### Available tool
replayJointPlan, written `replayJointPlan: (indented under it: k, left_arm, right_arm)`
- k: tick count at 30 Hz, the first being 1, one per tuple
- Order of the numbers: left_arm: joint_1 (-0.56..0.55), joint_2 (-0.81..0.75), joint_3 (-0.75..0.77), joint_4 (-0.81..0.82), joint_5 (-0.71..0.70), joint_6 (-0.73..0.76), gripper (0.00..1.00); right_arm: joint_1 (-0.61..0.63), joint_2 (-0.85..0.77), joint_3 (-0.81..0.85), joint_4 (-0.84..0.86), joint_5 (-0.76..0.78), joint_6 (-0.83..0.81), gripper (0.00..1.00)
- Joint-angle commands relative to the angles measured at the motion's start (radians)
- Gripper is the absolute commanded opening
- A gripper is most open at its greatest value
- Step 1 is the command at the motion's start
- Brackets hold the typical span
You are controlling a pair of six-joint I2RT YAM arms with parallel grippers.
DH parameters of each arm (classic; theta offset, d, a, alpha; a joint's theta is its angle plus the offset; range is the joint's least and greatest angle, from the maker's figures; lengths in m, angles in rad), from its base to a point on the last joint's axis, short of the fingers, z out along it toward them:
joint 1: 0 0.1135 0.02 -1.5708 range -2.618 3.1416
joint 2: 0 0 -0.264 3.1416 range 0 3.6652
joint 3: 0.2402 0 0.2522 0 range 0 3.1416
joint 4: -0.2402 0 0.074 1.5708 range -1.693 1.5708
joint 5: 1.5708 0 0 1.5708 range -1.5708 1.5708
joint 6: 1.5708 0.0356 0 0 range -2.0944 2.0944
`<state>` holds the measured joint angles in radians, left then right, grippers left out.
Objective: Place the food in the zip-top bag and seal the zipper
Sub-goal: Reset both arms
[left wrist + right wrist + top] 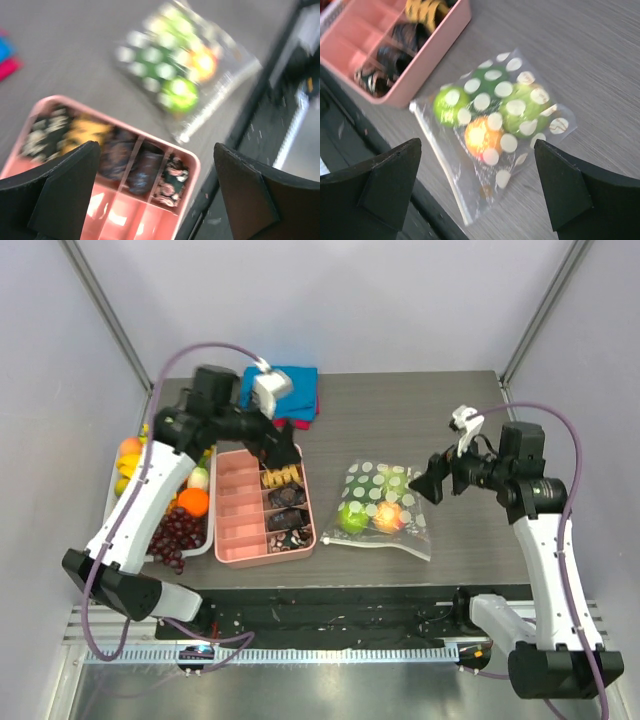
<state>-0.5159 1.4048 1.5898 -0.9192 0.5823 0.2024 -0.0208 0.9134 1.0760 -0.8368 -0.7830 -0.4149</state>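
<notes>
A clear, crinkly plastic zip-top bag point(385, 502) printed with white polka dots lies flat on the dark grey wood-grain table point(400, 420), just right of a pink plastic compartment box point(262, 508). Inside the bag sit round green fruits point(450, 105) and one orange-red fruit point(480, 137), bunched together. The zipper point(440, 165), a thin clear strip, runs along the bag's near edge, by the table's black front rail; I cannot tell whether it is pressed closed.

The right gripper point(430, 485) hangs above the bag's far right corner, its black fingers point(390, 175) spread wide. In the right wrist view the bag lies on the table in the gap between them, and neither finger touches it.

The left gripper point(283, 455) hovers over the far right part of the pink box, its fingers point(70, 185) also spread wide and holding nothing. In the blurred left wrist view the box's filled compartments lie between the fingers, while the bag rests on the table beyond the box, well apart from them.

A white tray point(112, 495) of fruit, with an orange point(193, 501) and dark grapes point(178, 532), sits left of the box. A folded blue and red cloth point(292, 392) lies at the far side.
</notes>
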Motion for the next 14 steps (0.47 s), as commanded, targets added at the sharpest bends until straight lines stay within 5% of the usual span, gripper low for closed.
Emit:
replayJointPlan:
  k: [1, 6, 14]
  left_arm:
    - [0.267, 0.026, 0.120, -0.055, 0.057, -0.262, 1.00]
    - [0.416, 0.016, 0.078, -0.052, 0.037, -0.290, 1.00]
    - [0.511, 0.008, -0.024, -0.027, -0.051, -0.247, 1.00]
  right_arm:
    - [-0.004, 0.080, 0.055, 0.278, 0.152, 0.463, 1.00]
    - [-0.036, 0.203, 0.059, 0.320, 0.306, 0.580, 1.00]
    - [-0.134, 0.330, 0.087, 0.324, 0.320, 0.564, 1.00]
